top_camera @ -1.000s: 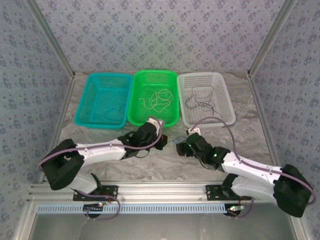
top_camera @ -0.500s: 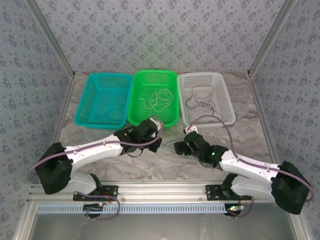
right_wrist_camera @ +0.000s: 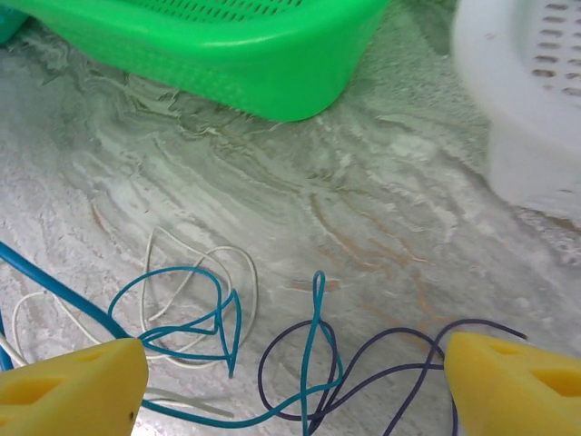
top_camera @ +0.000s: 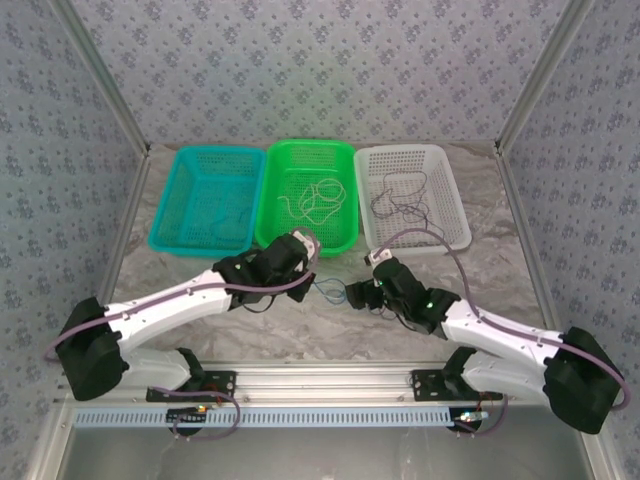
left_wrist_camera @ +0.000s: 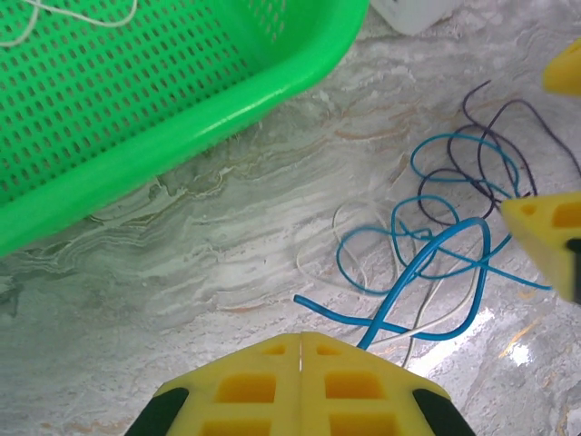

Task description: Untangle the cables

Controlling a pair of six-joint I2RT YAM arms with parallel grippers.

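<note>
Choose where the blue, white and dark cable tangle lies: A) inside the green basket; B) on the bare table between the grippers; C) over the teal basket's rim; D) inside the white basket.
B: the tangle rests on the table, in front of the green basket, between the left gripper and the right gripper.

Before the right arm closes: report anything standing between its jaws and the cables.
Nothing visible does. The right gripper, jaws open, straddles the cables on the table; the green basket and white basket sit beyond them.
</note>
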